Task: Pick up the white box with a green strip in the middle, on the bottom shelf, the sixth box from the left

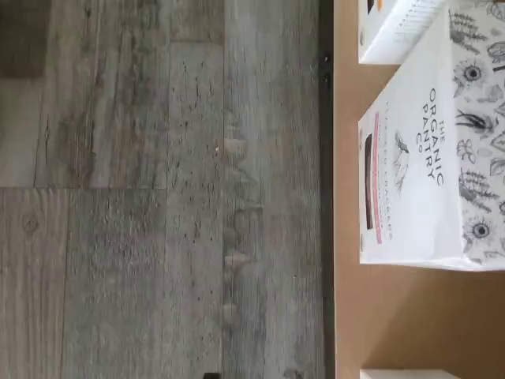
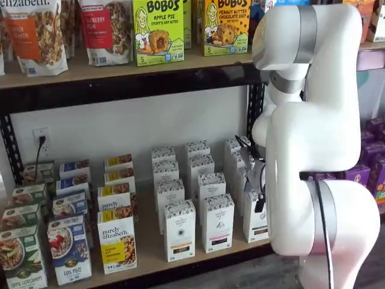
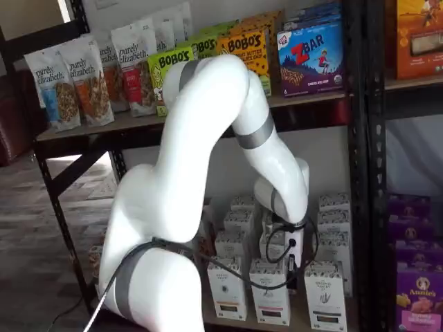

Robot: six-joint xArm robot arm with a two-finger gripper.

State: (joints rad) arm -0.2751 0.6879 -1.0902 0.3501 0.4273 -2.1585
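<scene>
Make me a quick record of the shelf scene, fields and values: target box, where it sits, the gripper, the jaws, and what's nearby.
target: white box, upright, front of its column
location: bottom shelf, right end of the white cartons
gripper: hanging in front of the white cartons, cable beside it
jaws: open, no box held
neighbours: more white cartons to the left, then purely elizabeth boxes
task status: box not yet picked

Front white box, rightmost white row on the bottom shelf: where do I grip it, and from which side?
Probably across its side faces, just under the patterned top, coming from the front. The white box stands upright at the bottom shelf front edge, like boxes close behind, a gap toward the next row; the arm hides its far side.
</scene>
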